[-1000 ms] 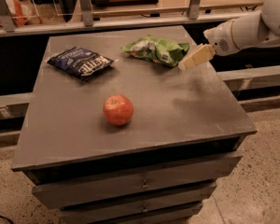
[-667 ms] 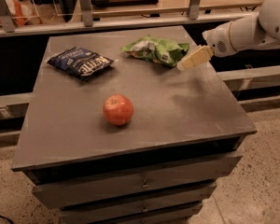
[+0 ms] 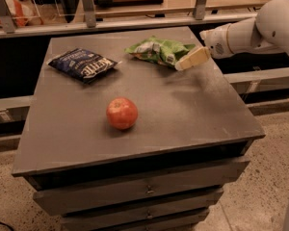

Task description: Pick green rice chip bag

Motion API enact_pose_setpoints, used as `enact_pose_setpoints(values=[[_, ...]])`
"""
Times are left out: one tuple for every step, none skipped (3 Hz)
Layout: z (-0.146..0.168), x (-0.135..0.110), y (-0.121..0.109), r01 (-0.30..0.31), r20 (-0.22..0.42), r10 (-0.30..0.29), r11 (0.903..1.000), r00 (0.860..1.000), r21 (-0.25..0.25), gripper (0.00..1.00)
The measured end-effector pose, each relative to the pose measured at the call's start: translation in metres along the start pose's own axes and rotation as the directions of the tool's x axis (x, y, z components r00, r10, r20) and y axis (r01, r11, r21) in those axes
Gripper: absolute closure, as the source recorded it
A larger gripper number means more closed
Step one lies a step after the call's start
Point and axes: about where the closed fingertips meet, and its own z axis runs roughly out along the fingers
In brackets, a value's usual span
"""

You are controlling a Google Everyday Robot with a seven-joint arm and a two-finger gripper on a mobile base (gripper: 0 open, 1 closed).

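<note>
A red apple (image 3: 121, 113) is located near the centre of the counter (image 3: 192, 124), unmoved. The dark blue chip bag (image 3: 83, 65) lies toward the far left corner. The green rice chip bag (image 3: 156, 51) is located by the far edge, right of centre. The pincer (image 3: 192, 59) has been advanced slightly from the right edge to the bag's right end; its state cannot be told. The grasp is judged not yet made.

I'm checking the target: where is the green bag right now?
In the camera view the green bag lies near the far edge of the table, right of the blue bag, with the end effector at its right end.
</note>
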Motion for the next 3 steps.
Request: enact_pose_setpoints(values=[[0.012, -0.005, 0.002, 0.006, 0.023, -0.005, 0.9996, 1.000, -0.027, 0.00], [0.022, -0.005, 0.006, 0.015, 0.023, -0.014, 0.9977, 1.000, -0.066, 0.00], [0.027, -0.004, 0.010, 0.027, 0.020, -0.025, 0.9946, 0.999, -0.100, 0.00]])
